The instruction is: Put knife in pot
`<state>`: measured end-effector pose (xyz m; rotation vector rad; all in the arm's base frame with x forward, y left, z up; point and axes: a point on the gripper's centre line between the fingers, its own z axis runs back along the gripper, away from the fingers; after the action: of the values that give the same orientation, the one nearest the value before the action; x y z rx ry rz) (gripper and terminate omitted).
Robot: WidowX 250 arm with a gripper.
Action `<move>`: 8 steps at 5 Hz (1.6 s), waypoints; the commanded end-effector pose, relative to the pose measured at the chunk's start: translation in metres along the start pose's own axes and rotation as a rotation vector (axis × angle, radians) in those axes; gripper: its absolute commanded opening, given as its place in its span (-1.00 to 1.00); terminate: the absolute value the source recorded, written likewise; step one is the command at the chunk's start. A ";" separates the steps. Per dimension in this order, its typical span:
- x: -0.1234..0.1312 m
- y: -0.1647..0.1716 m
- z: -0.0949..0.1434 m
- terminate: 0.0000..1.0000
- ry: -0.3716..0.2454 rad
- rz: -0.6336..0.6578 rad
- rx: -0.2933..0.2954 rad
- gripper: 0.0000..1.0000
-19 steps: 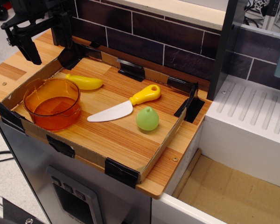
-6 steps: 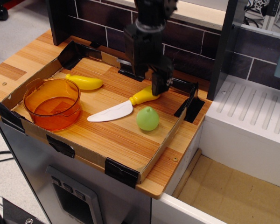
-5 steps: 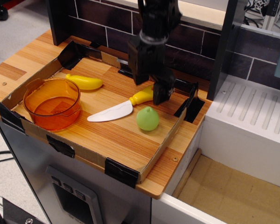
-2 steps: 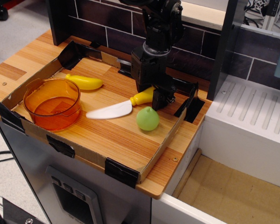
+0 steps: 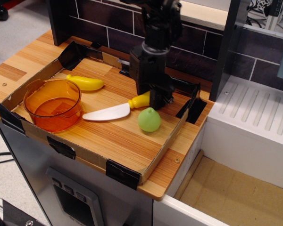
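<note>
The black claw [image 5: 156, 98] stands nose-down over the yellow handle end of the knife [image 5: 114, 109], at about 2 o'clock from the middle of the tray [image 5: 132, 172]. Its dark body covers the handle's far end, so I cannot tell whether the fingers are closed on the handle or only set around it; the gap between them is hidden.

The knife lies across the middle of the tray, its white curved blade pointing toward 8 o'clock and its handle toward 2 o'clock. The blade tip sits just beside the pot [image 5: 53, 104] but apart from it. The pot, translucent orange, stands upright at the tray's 9 o'clock side, with nothing seen inside it.

A yellow banana [image 5: 85, 83] lies at 1 o'clock from the pot, close behind its rim. A green ball [image 5: 149, 119] rests just at 5 o'clock of the knife's handle, near the claw.

The tray sits on the wooden counter [image 5: 15, 67], before a dark tiled wall [image 5: 188, 52]
</note>
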<state>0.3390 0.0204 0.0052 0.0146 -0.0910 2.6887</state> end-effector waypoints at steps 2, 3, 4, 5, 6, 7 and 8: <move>-0.006 -0.031 0.076 -1.00 0.115 0.148 -0.080 -1.00; 0.001 -0.037 0.090 -1.00 0.135 0.263 -0.090 -1.00; 0.014 -0.045 0.111 -1.00 0.139 0.296 -0.029 -1.00; 0.040 -0.051 0.112 -1.00 0.108 0.249 -0.001 -1.00; 0.071 -0.057 0.103 -1.00 0.058 0.195 0.024 -1.00; 0.098 -0.068 0.090 -1.00 0.052 0.141 0.004 -1.00; 0.112 -0.072 0.075 -1.00 0.059 0.081 -0.032 -1.00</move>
<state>0.2595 0.1141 0.0698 -0.0106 -0.0677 2.7699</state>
